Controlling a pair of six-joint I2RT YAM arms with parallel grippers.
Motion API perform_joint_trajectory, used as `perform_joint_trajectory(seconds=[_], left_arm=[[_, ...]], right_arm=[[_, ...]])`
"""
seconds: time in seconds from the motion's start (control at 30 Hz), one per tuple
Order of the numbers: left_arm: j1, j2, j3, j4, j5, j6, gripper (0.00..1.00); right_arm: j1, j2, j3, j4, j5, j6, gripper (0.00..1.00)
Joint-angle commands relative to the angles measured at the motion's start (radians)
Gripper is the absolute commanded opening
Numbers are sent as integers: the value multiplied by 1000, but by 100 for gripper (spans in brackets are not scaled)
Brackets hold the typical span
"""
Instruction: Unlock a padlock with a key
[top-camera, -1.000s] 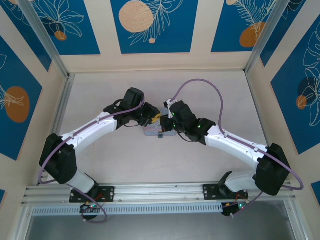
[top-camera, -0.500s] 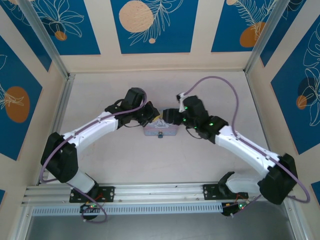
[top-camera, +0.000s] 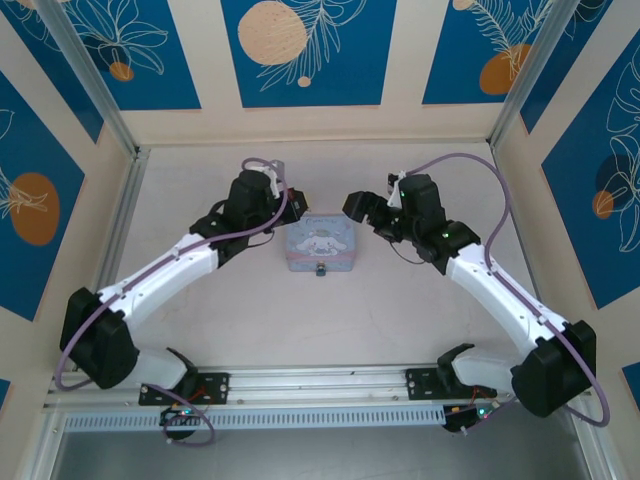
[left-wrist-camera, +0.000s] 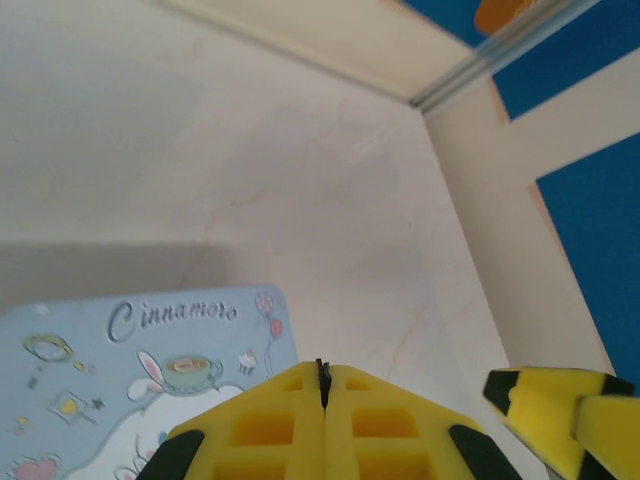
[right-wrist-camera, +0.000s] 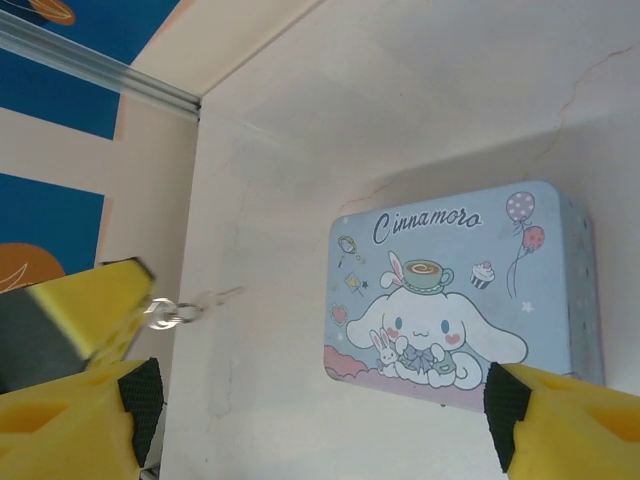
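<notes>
The padlock (top-camera: 320, 270) is a dark speck at the near edge of the tin (top-camera: 320, 240), and its shackle is too small to make out. In the right wrist view the key (right-wrist-camera: 220, 295) is a thin sliver on a ring (right-wrist-camera: 163, 315) at the tip of the left pincer (right-wrist-camera: 95, 300). It is off to one side of the tin, and it hangs clear of the desk (top-camera: 420, 320). That pincer is clamped shut, but whether it pinches the ring or the key's head is hard to tell. In its own view only a dark edge pokes out between its pads (left-wrist-camera: 290, 410).

There are two arms, two pincers, one tin, one padlock, one key and one ring. The right pincer (right-wrist-camera: 320, 400) stands wide apart, holding nothing, beside the tin and across from the left.

The desk is pale with faint hairline cracks. The walls around it are cream, with blue panels bearing orange discs and white leaf outlines, and metal rails frame the corners.
</notes>
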Motion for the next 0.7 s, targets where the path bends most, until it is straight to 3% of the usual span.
perform_joint_trajectory(seconds=[0.0, 0.13, 0.33, 0.47, 0.67], left_arm=[[7, -38, -30, 142, -62, 75, 0], [7, -33, -13, 193, 57, 110, 0], [7, 4, 2, 291, 198, 106, 0], [6, 8, -55, 453, 233, 60, 0], [8, 22, -125, 614, 192, -41, 0]], right_arm=[[-14, 7, -36, 165, -135, 77, 85], [-37, 47, -136, 475, -253, 204, 84], [-51, 110, -208, 825, -342, 328, 73], [-53, 126, -222, 923, -364, 351, 66], [-62, 148, -237, 1030, -380, 389, 56]])
